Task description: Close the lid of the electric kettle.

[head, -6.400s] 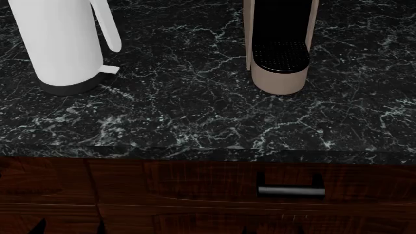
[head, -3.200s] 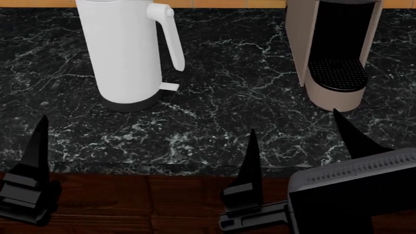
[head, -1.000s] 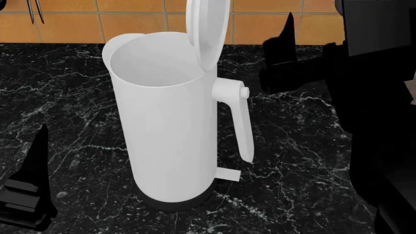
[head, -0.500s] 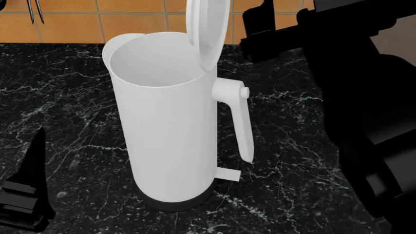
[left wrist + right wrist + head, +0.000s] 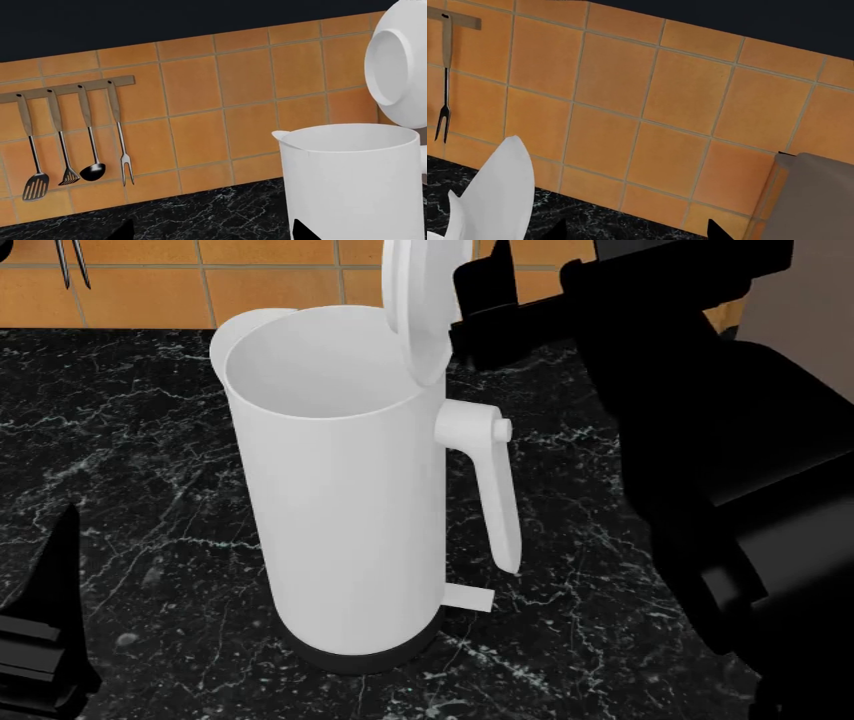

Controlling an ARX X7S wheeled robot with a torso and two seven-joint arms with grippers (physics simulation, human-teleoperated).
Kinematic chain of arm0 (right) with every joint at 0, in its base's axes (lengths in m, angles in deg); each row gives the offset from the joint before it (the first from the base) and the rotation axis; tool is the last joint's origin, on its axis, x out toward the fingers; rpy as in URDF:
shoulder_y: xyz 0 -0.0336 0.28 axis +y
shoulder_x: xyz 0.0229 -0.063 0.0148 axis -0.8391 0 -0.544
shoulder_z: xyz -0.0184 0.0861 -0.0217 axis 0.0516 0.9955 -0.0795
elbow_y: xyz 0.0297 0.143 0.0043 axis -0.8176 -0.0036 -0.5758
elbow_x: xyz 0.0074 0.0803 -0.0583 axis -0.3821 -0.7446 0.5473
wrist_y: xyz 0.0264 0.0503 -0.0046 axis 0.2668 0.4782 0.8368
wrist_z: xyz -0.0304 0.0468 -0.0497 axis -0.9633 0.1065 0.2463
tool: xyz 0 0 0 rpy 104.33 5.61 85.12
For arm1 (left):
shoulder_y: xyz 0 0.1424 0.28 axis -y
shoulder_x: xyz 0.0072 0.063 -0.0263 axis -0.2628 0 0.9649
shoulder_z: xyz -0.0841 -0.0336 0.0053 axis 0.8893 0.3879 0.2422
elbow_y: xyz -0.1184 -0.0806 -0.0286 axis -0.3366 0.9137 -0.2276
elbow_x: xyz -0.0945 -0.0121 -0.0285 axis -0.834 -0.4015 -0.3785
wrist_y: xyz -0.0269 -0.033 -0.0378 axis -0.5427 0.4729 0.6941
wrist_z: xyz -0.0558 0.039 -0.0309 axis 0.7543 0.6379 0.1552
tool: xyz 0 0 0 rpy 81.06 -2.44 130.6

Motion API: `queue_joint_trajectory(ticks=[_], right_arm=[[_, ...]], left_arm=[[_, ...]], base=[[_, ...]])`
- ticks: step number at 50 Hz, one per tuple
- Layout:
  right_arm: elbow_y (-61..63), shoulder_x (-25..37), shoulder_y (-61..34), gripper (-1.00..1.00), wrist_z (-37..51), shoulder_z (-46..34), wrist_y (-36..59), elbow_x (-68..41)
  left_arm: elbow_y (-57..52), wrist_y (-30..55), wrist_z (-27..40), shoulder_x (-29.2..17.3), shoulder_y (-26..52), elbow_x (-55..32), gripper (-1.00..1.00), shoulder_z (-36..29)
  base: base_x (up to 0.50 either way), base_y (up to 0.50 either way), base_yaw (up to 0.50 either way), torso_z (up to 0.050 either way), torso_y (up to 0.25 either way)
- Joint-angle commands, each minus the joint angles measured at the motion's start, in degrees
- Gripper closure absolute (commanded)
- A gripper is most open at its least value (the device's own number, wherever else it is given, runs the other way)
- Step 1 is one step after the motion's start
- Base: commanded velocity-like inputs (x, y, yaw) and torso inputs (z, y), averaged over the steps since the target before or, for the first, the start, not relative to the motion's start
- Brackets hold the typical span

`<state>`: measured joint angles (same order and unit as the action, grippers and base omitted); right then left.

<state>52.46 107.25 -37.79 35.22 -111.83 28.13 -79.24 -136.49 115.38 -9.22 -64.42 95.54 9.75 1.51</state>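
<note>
Standing toward the worktop's front edge, the electric kettle (image 5: 350,490) has its lid (image 5: 424,300) upright. The right gripper (image 5: 483,315), seemingly released, sits just beside the lid's back. A sideways shove could tip the tall jug instead of swinging the lid down. The left gripper (image 5: 47,640) is mostly cut off, state unclear. The hinge is hidden.

The upright lid (image 5: 424,300) stands over the electric kettle (image 5: 340,490), with the right gripper (image 5: 487,310) close behind it on the handle side. The kettle's open mouth is unobstructed. Bare marble counter (image 5: 120,470) lies on the kettle's other side.
</note>
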Motion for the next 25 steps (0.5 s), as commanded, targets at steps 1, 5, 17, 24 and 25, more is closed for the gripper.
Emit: queue_joint_trajectory(ticks=[1,5,17,24,25], right_arm=[[-1.32,-0.92,0.45,-1.00,-0.51,-0.06,-0.47,-0.62],[-1.19,-1.18,0.64,-1.00,-0.51,0.50,-0.11,-1.45],[2.53,-2.08,-0.23,-1.00,-0.20,-0.41,2.25,-2.97],[5.82,-2.56,-0.72,-1.00,0.43,-0.78,4.77,-4.54],[6.52,-2.76,-0.80,-1.00,0.63,-0.73,5.28,-4.94]], left_arm=[[-0.48,-0.29,0.72,-0.65,-0.26,-0.53,-1.00,0.45],[-0.57,-0.36,0.82,-0.86,-0.34,0.20,-1.00,0.10],[-0.17,-1.68,0.33,-1.03,-1.91,1.29,-1.00,-0.38],[-0.64,-2.50,0.58,-1.65,-3.13,0.88,-1.00,0.48],[-0.64,-2.62,0.55,-1.76,-3.27,0.90,-1.00,0.57]], base=[[0.00,0.00,0.00,0.000,0.000],[0.00,0.00,0.00,0.000,0.000],[0.00,0.00,0.00,0.000,0.001],[0.00,0.00,0.00,0.000,0.000],[0.00,0.00,0.00,0.000,0.000]])
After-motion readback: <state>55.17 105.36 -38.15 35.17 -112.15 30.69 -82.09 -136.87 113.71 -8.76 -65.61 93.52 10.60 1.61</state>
